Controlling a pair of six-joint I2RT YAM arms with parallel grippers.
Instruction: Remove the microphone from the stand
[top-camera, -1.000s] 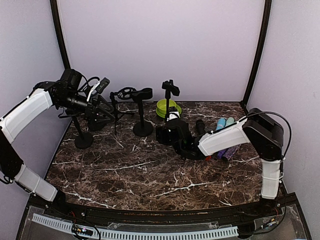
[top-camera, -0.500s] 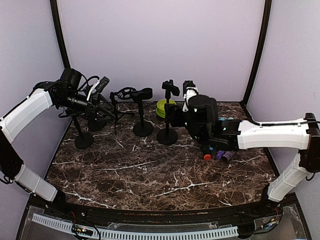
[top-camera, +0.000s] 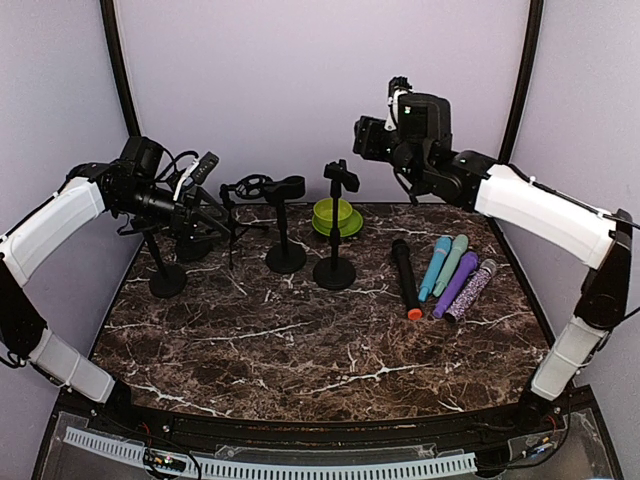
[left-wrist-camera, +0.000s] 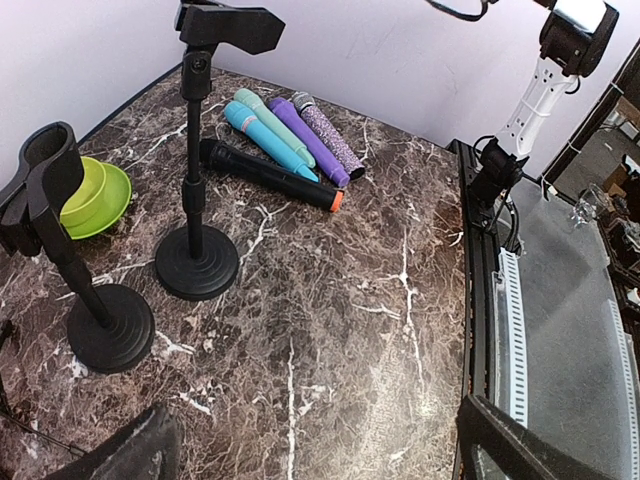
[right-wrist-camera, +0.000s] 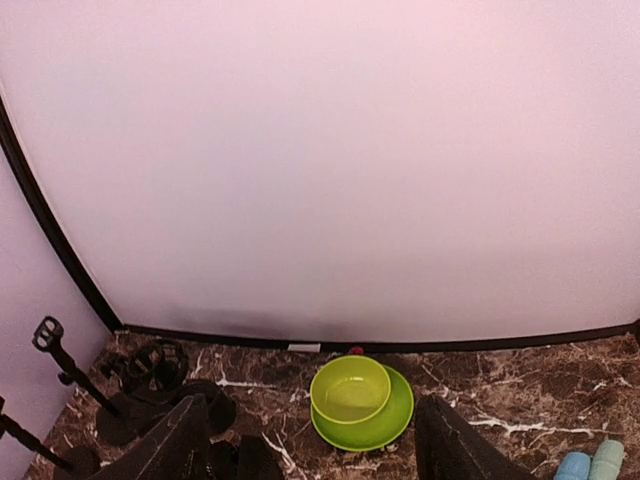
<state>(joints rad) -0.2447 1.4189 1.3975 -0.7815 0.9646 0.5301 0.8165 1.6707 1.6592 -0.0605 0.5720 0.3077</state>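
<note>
A black microphone (top-camera: 405, 278) (left-wrist-camera: 270, 175) with an orange end lies flat on the marble table, apart from the stands. The nearest stand (top-camera: 335, 270) (left-wrist-camera: 195, 262) is upright and its clip (top-camera: 342, 178) (left-wrist-camera: 225, 25) is empty. My right gripper (top-camera: 363, 137) (right-wrist-camera: 312, 420) hangs high at the back, above the stand, open with nothing between its fingers. My left gripper (top-camera: 213, 224) (left-wrist-camera: 318, 430) is at the left among the stands, wide open and empty.
Several coloured microphones (top-camera: 455, 275) (left-wrist-camera: 295, 135) lie beside the black one. A second stand (top-camera: 286, 255) (left-wrist-camera: 105, 330) and others (top-camera: 167, 280) stand at the back left. A green bowl (top-camera: 335, 213) (right-wrist-camera: 350, 388) sits on a green plate (right-wrist-camera: 385, 428) by the back wall.
My right arm has risen from the table by the middle stand to high at the back. The black microphone now lies uncovered on the table. The left arm has not moved.
</note>
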